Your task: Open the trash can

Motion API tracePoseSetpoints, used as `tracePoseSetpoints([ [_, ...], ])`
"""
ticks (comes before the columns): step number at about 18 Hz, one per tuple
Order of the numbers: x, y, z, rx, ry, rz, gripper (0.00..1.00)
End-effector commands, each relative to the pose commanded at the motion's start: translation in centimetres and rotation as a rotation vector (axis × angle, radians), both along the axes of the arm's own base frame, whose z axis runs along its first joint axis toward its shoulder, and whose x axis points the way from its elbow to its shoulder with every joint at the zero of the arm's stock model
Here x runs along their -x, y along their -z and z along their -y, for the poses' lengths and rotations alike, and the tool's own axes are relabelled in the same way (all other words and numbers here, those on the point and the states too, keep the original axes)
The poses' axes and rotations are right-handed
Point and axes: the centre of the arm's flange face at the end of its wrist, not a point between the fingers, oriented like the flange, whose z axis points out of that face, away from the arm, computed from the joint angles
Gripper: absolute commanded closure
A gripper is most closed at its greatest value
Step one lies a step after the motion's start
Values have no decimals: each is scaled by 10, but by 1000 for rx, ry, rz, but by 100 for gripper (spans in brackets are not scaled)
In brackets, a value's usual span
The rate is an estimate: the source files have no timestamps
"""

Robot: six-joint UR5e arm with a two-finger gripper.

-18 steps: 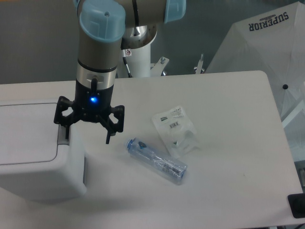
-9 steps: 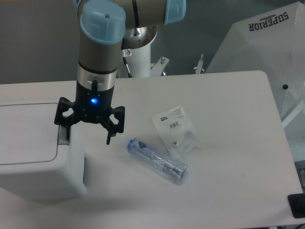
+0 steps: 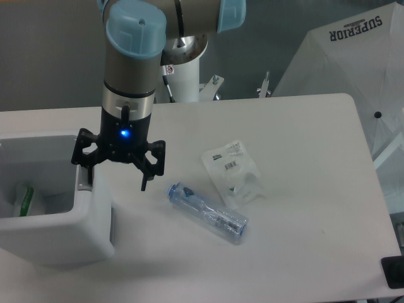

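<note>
— Suddenly the flat lid is gone from the trash can [image 3: 53,233]; half a second ago it covered the top, and now you look straight down into the bin. See that green and white thing [image 3: 24,201] lying inside at the far left?

— I see it. The can hasn't shifted, it sits at the left edge of the tabletop [image 3: 303,208]. And the tool [image 3: 117,165]?

— Spread wide, holding nothing, with one finger down at the grey tab [image 3: 82,178] on the can's right rim. It hasn't budged either.

— So the press did its work, I'd say. Best to lift straight up now, gently, so that finger doesn't catch the rim.

— Agreed. And keep clear of the blue-tinted bottle [image 3: 207,213] lying just right of the tool, and the plastic packet [image 3: 232,172] beyond it.
</note>
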Motion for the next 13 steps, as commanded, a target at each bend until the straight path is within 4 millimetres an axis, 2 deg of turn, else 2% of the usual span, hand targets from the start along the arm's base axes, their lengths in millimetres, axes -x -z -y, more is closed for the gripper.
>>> tracePoseSetpoints([
  [2,14,-6,6,-8,-25,-8,0],
  [6,74,-18,37,-25,-100,-44,0],
  [11,130,-5,74,56,-98,-145,0],
  [13,140,5,81,113,-62,-191,0],
])
